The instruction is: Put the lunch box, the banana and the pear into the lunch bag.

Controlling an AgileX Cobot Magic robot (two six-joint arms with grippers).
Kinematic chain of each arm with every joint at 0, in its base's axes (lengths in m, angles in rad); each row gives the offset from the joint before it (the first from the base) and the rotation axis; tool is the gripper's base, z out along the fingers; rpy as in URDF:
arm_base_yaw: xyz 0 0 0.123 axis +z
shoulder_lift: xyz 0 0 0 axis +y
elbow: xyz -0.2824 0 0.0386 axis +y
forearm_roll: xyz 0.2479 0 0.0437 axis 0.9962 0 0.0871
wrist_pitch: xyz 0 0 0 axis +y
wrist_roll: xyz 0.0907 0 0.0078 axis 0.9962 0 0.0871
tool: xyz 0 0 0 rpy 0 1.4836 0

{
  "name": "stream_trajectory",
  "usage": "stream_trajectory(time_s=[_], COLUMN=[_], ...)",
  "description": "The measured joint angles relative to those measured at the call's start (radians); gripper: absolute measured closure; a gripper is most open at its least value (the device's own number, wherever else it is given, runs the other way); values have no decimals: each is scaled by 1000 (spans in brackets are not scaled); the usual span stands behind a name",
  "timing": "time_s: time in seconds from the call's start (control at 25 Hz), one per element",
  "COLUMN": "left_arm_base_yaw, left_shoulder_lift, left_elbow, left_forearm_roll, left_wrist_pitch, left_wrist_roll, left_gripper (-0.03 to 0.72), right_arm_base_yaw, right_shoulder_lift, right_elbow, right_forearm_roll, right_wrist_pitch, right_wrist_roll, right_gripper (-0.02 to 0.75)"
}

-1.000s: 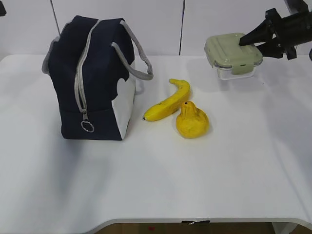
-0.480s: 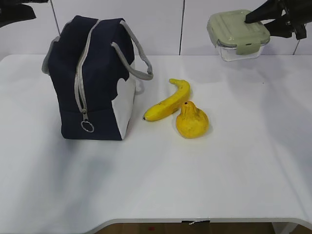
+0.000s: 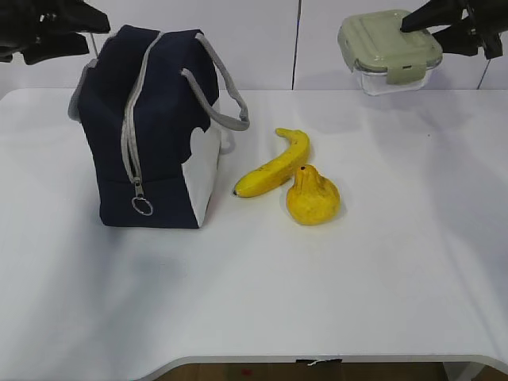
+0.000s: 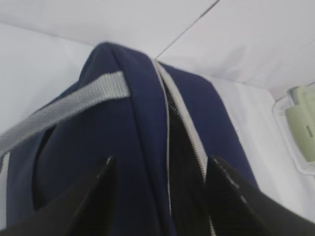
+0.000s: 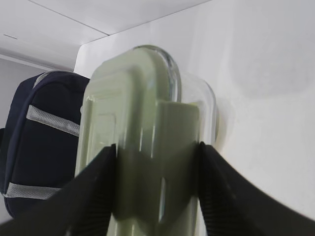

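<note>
right gripper (image 3: 414,26): I am pinching the lunch box (image 3: 390,51) by its lid edge, carrying it high above the table | left gripper (image 4: 160,169): spread over the lunch bag (image 3: 151,131), probably for widening its zipper slit | banana (image 3: 275,163), pear (image 3: 312,196): waiting beside the bag

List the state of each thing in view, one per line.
Navy-blue fabric lunch bag: upright, zipper partly open on top.
Clear lunch box with sage-green lid: lidded, held in the air.
Curved yellow banana: on table.
Squat yellow pear: on table.
Left gripper: open.
Right gripper: gripping the box.
</note>
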Motion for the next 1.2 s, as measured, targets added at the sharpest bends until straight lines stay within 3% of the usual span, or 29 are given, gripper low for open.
stream_trajectory(time_s=[0.28, 0.56, 0.68, 0.84, 0.92, 1.2], left_arm_base_yaw=[-40, -48, -48, -48, -48, -53], left_shoulder_lift=[43, 70, 74, 75, 77, 79], left_elbow=[-1, -1, -1, -1, -1, -14], left_forearm_roll=[30, 48, 48, 22, -6, -55], left_wrist_pitch=[-31, -74, -74, -51, -35, 4], left_wrist_roll=[0, 0, 0, 0, 2, 36], left_gripper=[256, 305, 412, 648, 680, 685], right_arm_base_yaw=[0, 0, 0, 0, 0, 0], right_shoulder_lift=[0, 0, 0, 0, -2, -41], right_elbow=[0, 0, 0, 0, 0, 0], right_forearm_roll=[0, 0, 0, 0, 0, -4], right_wrist_pitch=[0, 0, 0, 0, 0, 4], right_wrist_roll=[2, 2, 2, 2, 8, 49], right_gripper=[350, 350, 350, 350, 350, 351])
